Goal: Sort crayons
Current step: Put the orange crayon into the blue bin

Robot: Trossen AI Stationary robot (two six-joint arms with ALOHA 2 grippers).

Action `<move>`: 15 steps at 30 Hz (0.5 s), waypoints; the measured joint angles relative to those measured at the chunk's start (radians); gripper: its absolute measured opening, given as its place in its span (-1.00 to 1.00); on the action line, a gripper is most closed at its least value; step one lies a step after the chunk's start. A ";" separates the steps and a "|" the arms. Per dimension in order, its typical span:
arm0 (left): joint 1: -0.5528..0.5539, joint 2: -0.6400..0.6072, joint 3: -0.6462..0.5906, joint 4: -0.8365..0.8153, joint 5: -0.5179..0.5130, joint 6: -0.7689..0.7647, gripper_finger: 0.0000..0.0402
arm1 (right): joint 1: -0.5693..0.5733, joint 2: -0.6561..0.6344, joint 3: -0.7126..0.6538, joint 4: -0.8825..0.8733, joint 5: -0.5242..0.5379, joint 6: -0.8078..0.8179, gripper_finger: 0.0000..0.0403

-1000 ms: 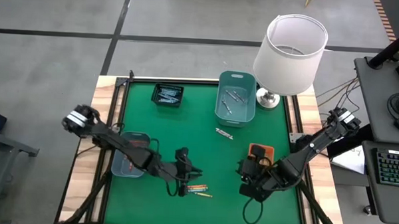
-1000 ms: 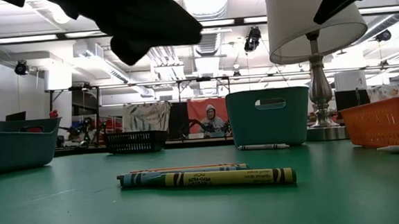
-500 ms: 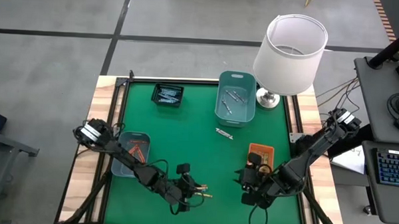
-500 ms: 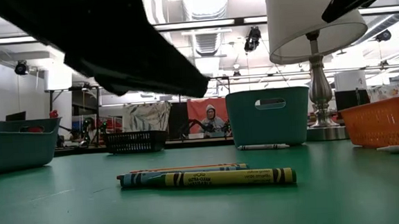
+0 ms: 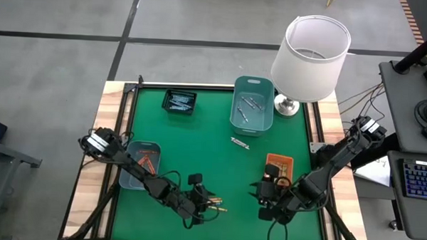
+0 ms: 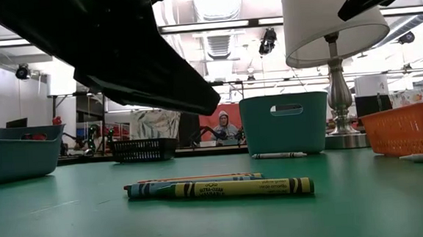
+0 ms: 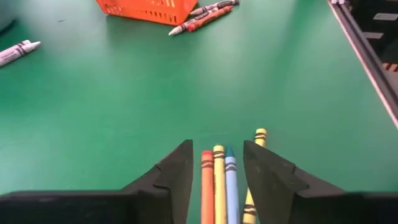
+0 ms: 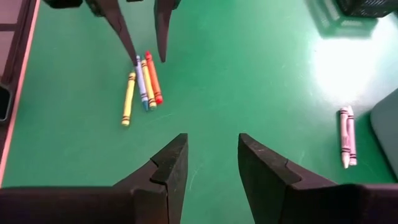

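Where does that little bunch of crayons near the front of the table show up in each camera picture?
High view: bunch of crayons at the left gripper.
Low view: lying mid-table.
Left wrist view: between its fingers.
Right wrist view: beyond its fingers.
Shared landmark: orange basket.

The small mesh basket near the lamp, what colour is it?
Orange mesh basket, clearest in the low view.
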 joint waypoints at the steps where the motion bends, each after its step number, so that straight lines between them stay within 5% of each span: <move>1: 0.000 0.000 0.000 -0.006 -0.002 0.000 -0.36 | 0.000 0.000 0.000 0.000 0.005 0.000 -0.35; 15: 0.000 0.008 -0.024 -0.031 -0.004 -0.024 -0.29 | -0.001 0.000 0.000 0.000 0.024 0.000 -0.38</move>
